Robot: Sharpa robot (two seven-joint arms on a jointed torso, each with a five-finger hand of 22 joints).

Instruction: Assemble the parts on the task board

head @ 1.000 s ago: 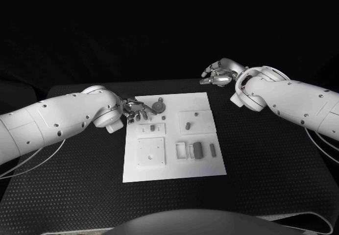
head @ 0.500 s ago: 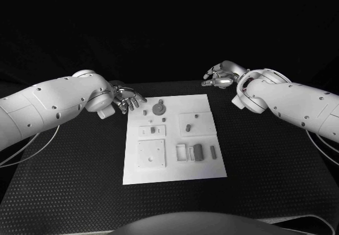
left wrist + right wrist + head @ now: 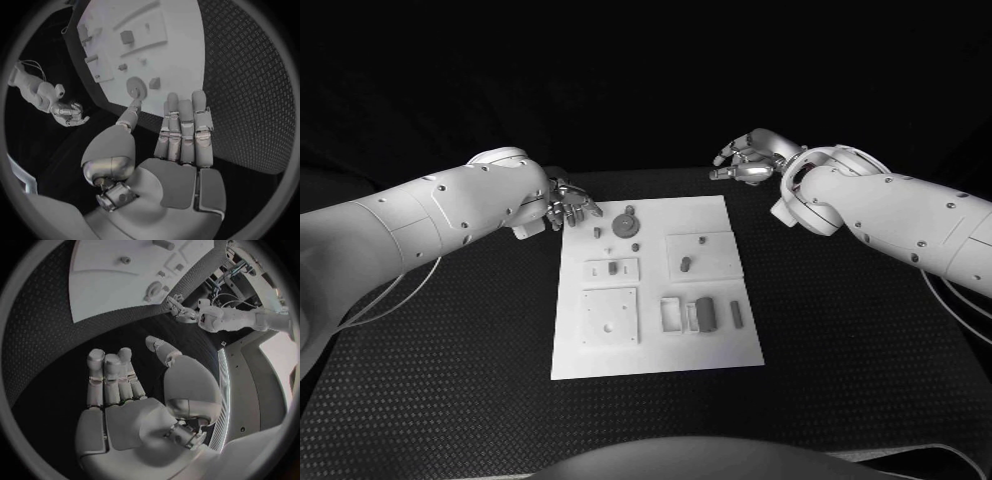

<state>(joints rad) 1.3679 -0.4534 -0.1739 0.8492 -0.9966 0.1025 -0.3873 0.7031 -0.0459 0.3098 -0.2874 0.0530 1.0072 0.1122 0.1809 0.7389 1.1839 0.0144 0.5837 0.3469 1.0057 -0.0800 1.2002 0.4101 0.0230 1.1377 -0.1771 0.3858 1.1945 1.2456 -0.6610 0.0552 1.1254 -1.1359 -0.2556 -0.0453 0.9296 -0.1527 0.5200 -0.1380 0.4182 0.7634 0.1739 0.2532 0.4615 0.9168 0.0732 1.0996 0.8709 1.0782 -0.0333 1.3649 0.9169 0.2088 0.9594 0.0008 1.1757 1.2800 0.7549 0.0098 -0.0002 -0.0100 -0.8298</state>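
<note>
— Which step is in hand?
— None yet, it seems: the parts (image 3: 687,263) lie untouched on the task board (image 3: 718,340), mid-surface. Left hand (image 3: 568,207) and right hand (image 3: 743,160) are spread, empty.
— Next?
— A part must be reached and pinched.

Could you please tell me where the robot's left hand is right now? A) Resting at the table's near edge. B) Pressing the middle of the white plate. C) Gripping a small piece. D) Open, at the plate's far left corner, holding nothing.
D: the left hand has spread, empty fingers at the far left corner of the white plate.
</note>
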